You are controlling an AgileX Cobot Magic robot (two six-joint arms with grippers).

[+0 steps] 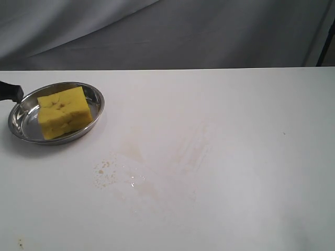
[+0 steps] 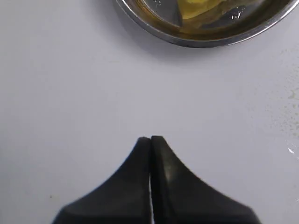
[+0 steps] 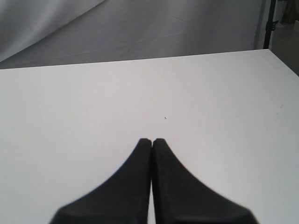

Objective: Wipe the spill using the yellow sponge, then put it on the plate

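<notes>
The yellow sponge [image 1: 64, 112] lies in the plate [image 1: 97, 102] at the table's left, with small brown marks on its top face. In the left wrist view the plate's rim [image 2: 201, 41] and a corner of the sponge [image 2: 196, 9] show beyond my left gripper [image 2: 150, 138], which is shut and holds nothing. In the exterior view that gripper's black tip [image 1: 19, 93] sits just off the plate's left rim. My right gripper [image 3: 152, 140] is shut and empty over bare table; the exterior view does not show it. No round tan-brown spill is in view.
A patch of faint tan specks [image 1: 104, 173] and small droplets [image 1: 135, 180] lies in front of the plate, with pale streaks [image 1: 191, 151] to its right. The specks [image 2: 289, 107] also show in the left wrist view. A grey curtain [image 1: 209, 31] hangs behind the table's far edge.
</notes>
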